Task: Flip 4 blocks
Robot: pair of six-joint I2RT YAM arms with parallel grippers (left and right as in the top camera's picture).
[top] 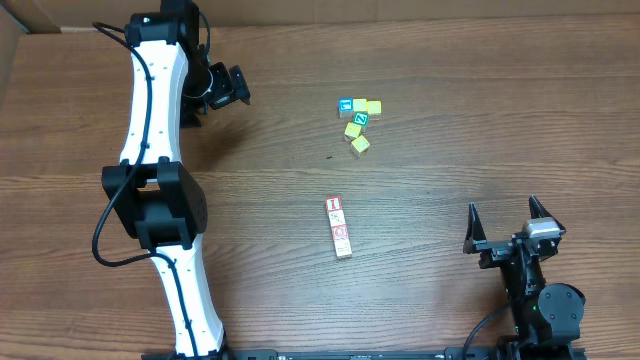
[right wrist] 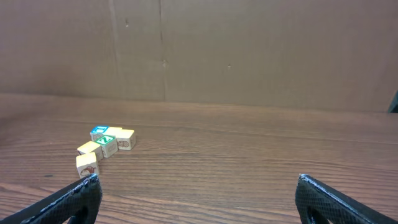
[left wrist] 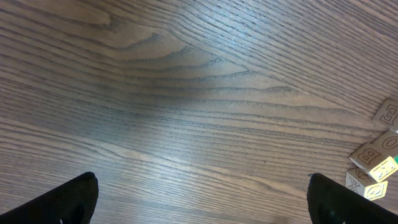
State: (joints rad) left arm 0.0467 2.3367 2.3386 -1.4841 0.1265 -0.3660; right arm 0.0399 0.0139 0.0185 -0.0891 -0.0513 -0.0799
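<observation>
both of my tools are spread wide apart and hold nothing. nearest me, the right tool (top: 503, 213) sits low over the table (top: 450, 120) at its near right side, fingers pointing away from me. to its left, near the middle of the table, the four blocks (top: 338, 227) lie touching end to end in one short row that runs near to far, red-framed faces up, well apart from either tool. farther off sits a loose cluster of yellow, blue-faced and green-faced cubes (top: 357, 122). farthest, at the far left, the left tool (top: 238, 88) points toward that cluster.
</observation>
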